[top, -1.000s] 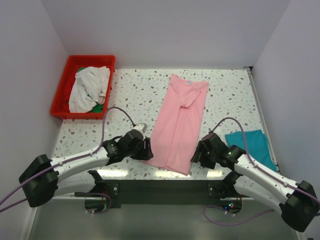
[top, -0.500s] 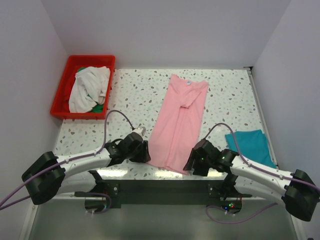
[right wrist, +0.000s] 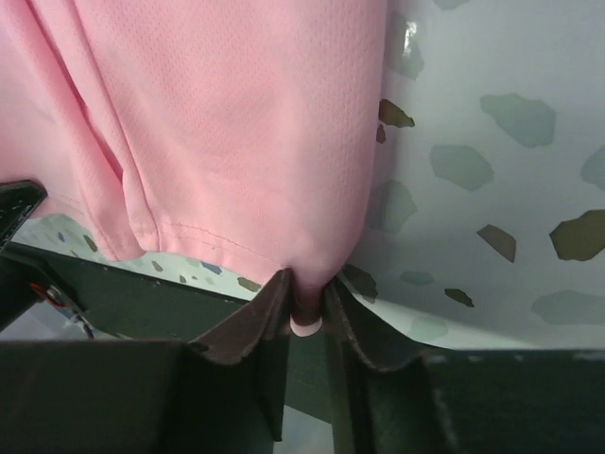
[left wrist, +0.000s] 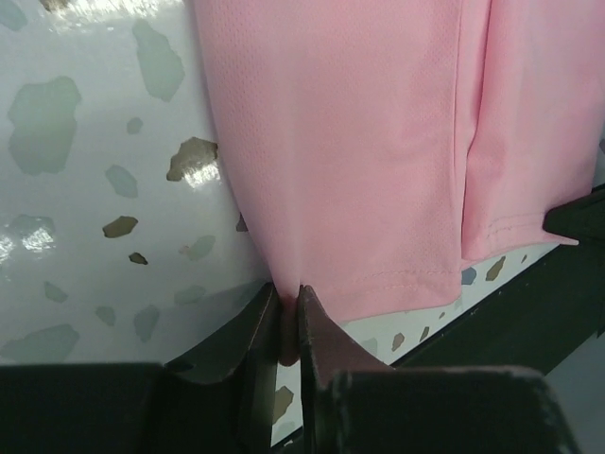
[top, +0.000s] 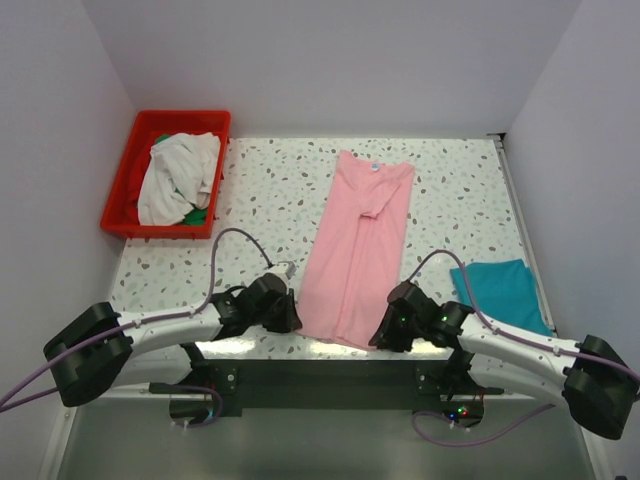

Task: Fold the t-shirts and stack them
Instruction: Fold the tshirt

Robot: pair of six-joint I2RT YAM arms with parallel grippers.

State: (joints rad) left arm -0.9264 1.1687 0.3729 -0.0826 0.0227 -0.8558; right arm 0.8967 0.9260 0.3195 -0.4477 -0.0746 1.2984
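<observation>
At the near edge, left gripper (left wrist: 289, 295) and right gripper (right wrist: 305, 289) each pinch a hem corner of the pink shirt (top: 357, 245).

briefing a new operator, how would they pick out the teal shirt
Start at the speckled white table and go to its near right corner. There lies the teal cloth t-shirt, folded into a flat rectangle. Unlike the long light pink t-shirt mid-table and the shirts heaped in the red plastic crate, it lies folded and alone.
</observation>
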